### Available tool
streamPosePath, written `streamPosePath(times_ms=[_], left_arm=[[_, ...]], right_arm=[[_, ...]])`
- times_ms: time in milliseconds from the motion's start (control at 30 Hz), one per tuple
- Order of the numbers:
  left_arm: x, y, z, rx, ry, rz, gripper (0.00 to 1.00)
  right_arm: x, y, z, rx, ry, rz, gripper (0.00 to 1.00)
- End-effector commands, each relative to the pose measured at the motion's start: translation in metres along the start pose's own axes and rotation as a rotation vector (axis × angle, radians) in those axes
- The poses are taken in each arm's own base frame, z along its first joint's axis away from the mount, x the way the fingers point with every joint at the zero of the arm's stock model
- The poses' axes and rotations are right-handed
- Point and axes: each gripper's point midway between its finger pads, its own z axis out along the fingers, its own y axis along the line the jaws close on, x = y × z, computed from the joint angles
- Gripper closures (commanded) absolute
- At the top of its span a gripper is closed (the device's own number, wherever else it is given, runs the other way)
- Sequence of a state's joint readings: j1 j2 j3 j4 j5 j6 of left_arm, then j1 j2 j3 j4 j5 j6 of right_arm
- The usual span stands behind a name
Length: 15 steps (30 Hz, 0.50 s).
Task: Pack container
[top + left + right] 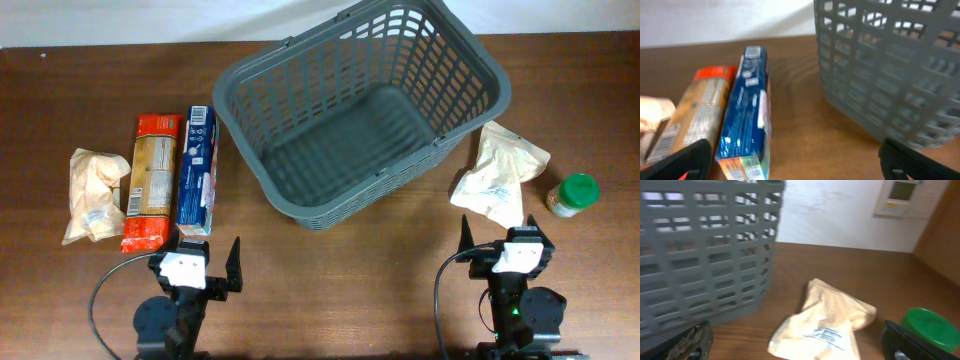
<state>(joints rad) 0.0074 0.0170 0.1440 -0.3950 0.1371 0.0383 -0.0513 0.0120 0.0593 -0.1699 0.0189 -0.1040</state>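
At the far left of the table point(400, 275) I note a pale bag point(93, 195), a red-and-tan packet point(150, 180) and a blue box point(197, 168) lying side by side. My left gripper point(202, 252) sits just short of the box, jaws wide, holding nothing. The container point(290, 100) stands mid-table, beyond and between both arms, touching neither. My right gripper point(505, 240), equally wide and empty, sits near a pale pouch point(497, 175). A green-lidded jar point(575, 193) stands further right.

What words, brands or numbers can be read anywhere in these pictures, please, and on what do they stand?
No text can be read for certain.
Print on the blue box: blurred.
Label on the red packet: too small.
Blue marks on the white bag: blurred.
Display on the wall panel: illegible.
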Motion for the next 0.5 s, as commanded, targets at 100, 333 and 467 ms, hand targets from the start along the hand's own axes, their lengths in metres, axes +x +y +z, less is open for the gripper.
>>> streamPosePath(times_ms=[100,333,467], left_arm=[[-0.079,-0.008,-0.039,0.029,-0.067,-0.043,0.01],[-0.129,-0.006,-0.053,0.026,0.158,-0.069,0.01],[-0.16,-0.004,-0.048,0.028,0.273,-0.086,0.01]], right_arm=[[-0.014,0.041,-0.006,-0.245,-0.045,0.161,0.01],[-0.05,0.058,-0.022,-0.39,-0.048,0.536,0.01],[-0.09,0.054,-0.04,-0.407,-0.105,0.513,0.01]])
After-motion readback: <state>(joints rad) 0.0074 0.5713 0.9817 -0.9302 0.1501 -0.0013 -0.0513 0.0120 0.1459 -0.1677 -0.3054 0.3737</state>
